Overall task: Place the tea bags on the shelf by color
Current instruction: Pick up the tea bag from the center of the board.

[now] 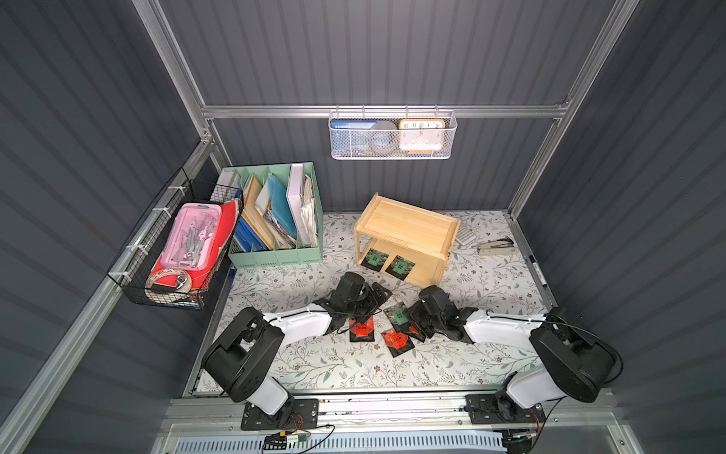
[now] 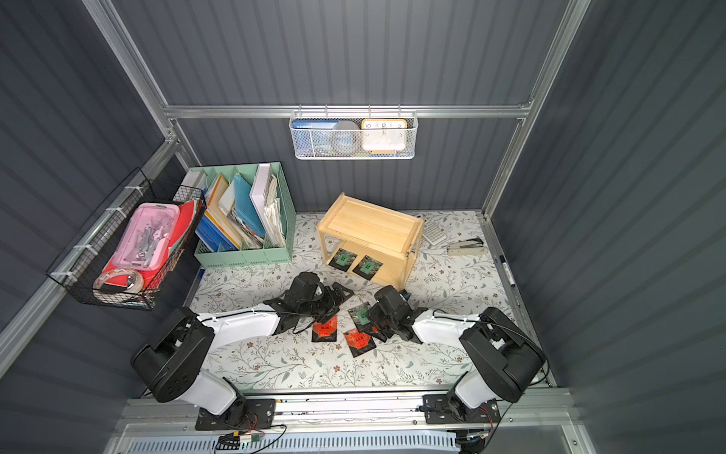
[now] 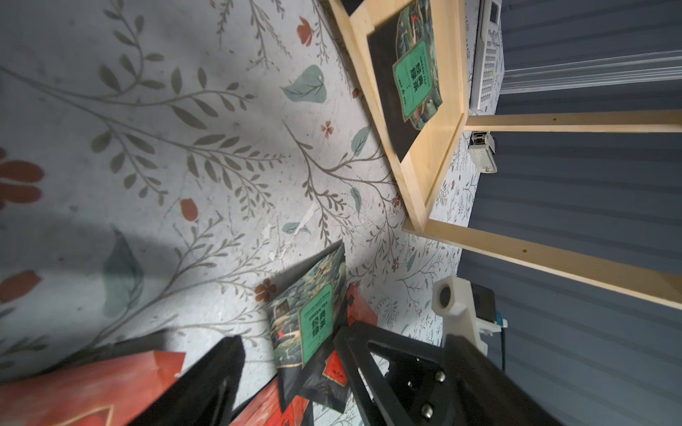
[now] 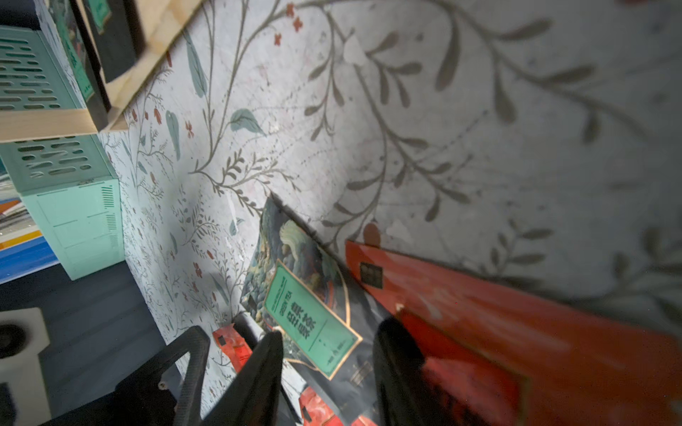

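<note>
Tea bags, shelved: a green-label tea bag (image 1: 375,259) lies just beside a second green-label tea bag (image 1: 400,267) on the lower tier, both at its open front, as both top views show.
Shelf (image 1: 408,230): light wood, two tiers, set askew toward the back of the tabletop (image 1: 314,365).
Tea bags, loose: a third green-label tea bag (image 4: 313,313) lies mid-tabletop, its edge overlapping a red tea bag (image 4: 516,313). A red-label tea bag (image 1: 361,329) sits partly under the left arm. Another red-label tea bag (image 1: 397,342) lies near it, nearer the arms' bases.
Right claw (image 4: 328,332): fingers (image 4: 265,372) partway apart, low over the third green-label tea bag, one on each side of its label; no pinch on the sachet is visible.
Left claw (image 1: 379,300): spread wide and holding nothing, low over the tabletop, pointing toward the loose sachets.
Surroundings: mint-green file organizer (image 1: 275,255) beside the shelf. Calculator (image 1: 465,236) and stapler (image 1: 495,247) lie on the shelf's other side, toward the far corner. Black wire basket (image 1: 173,251) hangs on the side wall, and white mesh basket (image 1: 393,153) hangs on the back wall.
</note>
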Controlling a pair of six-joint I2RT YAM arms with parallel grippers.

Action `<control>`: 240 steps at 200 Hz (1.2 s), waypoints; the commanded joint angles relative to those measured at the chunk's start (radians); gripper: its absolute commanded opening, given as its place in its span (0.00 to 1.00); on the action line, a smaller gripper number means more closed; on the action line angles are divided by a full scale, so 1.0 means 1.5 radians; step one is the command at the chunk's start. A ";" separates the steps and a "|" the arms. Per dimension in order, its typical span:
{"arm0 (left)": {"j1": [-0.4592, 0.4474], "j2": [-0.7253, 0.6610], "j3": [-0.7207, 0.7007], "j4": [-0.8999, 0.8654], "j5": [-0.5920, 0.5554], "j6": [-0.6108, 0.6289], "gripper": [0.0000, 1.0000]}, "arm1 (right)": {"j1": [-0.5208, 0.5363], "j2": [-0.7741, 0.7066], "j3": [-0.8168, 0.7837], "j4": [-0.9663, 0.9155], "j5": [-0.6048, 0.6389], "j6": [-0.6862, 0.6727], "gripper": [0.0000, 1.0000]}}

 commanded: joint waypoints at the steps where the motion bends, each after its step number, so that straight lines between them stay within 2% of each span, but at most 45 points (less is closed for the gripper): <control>1: -0.007 0.016 -0.012 0.030 0.015 -0.022 0.88 | 0.013 0.017 -0.022 -0.039 0.007 0.048 0.46; 104: -0.018 0.070 -0.017 0.057 0.037 -0.057 0.81 | 0.022 0.020 -0.024 -0.037 0.013 0.060 0.46; 183: -0.025 0.115 -0.013 0.106 0.055 -0.067 0.71 | 0.022 0.023 -0.019 -0.040 0.012 0.061 0.46; 216: -0.028 0.120 -0.006 0.119 0.055 -0.069 0.64 | 0.022 0.022 -0.018 -0.043 0.012 0.061 0.46; 240: -0.028 0.114 -0.006 0.130 0.055 -0.066 0.55 | 0.022 0.021 -0.016 -0.045 0.013 0.059 0.46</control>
